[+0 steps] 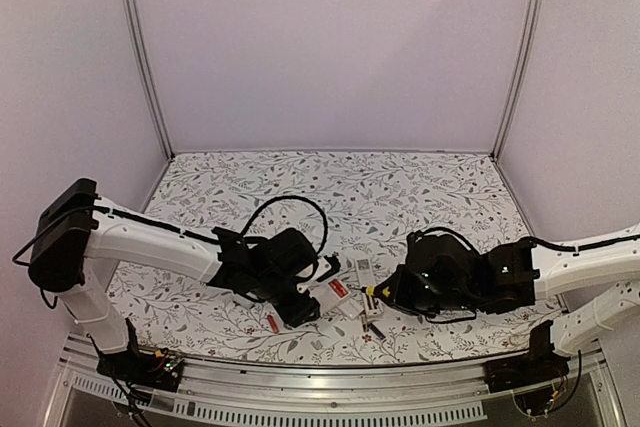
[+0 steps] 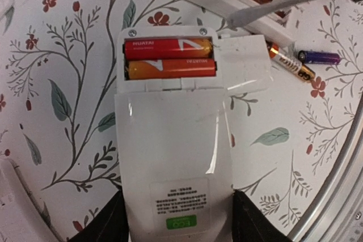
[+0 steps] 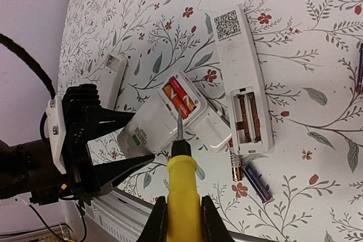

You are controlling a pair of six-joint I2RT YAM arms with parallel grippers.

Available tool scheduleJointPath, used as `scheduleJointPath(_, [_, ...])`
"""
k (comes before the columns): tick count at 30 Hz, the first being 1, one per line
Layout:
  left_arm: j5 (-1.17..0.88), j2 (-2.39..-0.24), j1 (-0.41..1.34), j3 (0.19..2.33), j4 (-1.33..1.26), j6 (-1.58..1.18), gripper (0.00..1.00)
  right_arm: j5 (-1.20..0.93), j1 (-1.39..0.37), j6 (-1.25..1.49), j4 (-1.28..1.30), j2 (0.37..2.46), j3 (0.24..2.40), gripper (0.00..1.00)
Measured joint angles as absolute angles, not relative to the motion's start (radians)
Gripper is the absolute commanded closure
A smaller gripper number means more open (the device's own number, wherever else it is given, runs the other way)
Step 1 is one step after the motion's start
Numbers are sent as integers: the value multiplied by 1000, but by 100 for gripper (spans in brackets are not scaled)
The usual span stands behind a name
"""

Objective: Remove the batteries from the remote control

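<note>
The small remote (image 2: 173, 140) is held face down on the floral counter (image 2: 68, 111) by the left tool (image 2: 177, 208), whose dark fingers (image 2: 110, 222) are pressed against both long sides of its lower end. Its battery compartment is uncovered, and two batteries are seated in it side by side: a red battery (image 2: 167, 48) and, touching it, an orange battery (image 2: 170, 68). A white lid-like panel (image 2: 247, 63) is seen lying against the right side of the open compartment.

The right tool (image 3: 181, 211) is clenched on the yellow handle of a screwdriver (image 3: 180, 179). The blade is pointed at the compartment end of the small remote, with the tip just beside the seated batteries; whether it is touching them cannot be told.

A long remote (image 3: 235, 55) with a QR label is laid just beyond the small one, its own compartment (image 3: 248, 118) bare. Two loose batteries are found on the counter near its open end: a gold-and-black battery (image 2: 290, 62) and a purple battery (image 2: 319, 57), close together, with contact between them not to be made out.
</note>
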State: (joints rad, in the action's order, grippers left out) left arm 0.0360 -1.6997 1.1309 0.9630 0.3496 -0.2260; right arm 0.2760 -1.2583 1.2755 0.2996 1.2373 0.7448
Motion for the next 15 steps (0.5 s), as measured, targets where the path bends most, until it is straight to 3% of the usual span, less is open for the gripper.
scheduleJointPath(15, [10,-1723,1139,940,356,-161,64,305,-1313,1449,437,1412,864,100])
